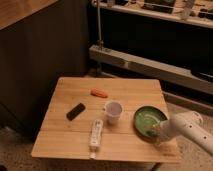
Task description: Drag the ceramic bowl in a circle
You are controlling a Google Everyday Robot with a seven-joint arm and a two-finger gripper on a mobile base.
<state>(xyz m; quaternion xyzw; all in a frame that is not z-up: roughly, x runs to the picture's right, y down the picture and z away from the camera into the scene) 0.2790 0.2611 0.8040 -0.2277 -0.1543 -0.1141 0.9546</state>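
The ceramic bowl (148,120) is a round, shallow, glossy green bowl with a darker rim. It sits on the wooden table (75,140) near the right front corner, to the right of the small white cup (114,111). My gripper (156,131), at the end of a white arm coming in from the lower right, is at the bowl's near right rim and touches or overlaps it.
A white remote (95,134) lies in front of the cup. A black rectangular object (76,111) lies at the left. An orange carrot-like object (99,92) lies behind the cup. A metal shelf rack (150,62) stands behind the table, a dark cabinet to the left.
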